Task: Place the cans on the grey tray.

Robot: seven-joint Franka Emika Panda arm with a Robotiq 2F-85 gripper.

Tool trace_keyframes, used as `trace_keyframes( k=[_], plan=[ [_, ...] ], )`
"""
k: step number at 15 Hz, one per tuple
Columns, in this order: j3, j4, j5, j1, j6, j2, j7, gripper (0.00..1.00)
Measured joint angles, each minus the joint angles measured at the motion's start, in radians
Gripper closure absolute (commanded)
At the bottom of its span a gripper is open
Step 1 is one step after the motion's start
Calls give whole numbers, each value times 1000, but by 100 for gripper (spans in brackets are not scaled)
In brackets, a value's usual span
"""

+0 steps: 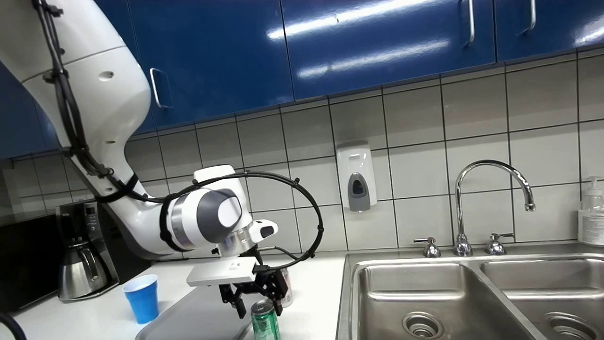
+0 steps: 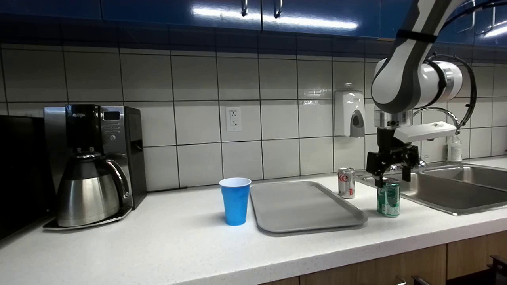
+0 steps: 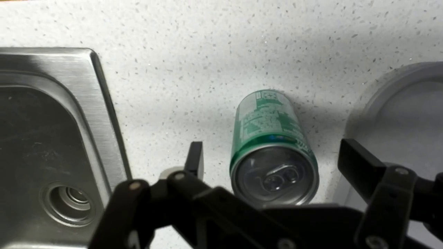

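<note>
The green can (image 2: 388, 200) stands upright on the white counter, right of the grey tray (image 2: 303, 206) in an exterior view. It also shows in an exterior view (image 1: 265, 326) and in the wrist view (image 3: 268, 121). My gripper (image 2: 393, 180) is open above the green can, with its fingertips at the height of the can's top. In the wrist view the fingers (image 3: 271, 157) stand on either side of the can, with gaps on both sides. The silver can (image 2: 346, 184) stands upright by the tray's far right side, partly hidden behind the gripper in an exterior view (image 1: 287, 295). The tray holds nothing.
A blue cup (image 2: 235, 202) stands at the tray's left edge. A coffee maker (image 2: 93, 166) stands further left. The steel double sink (image 2: 427, 194) lies close to the right of the cans. A soap dispenser (image 2: 349, 113) hangs on the tiled wall behind.
</note>
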Motion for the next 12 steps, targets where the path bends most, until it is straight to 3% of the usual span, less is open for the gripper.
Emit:
trace_keyframes(
  k=[12],
  plan=[
    [-1, 49, 6, -1, 45, 109, 4, 0]
  ],
)
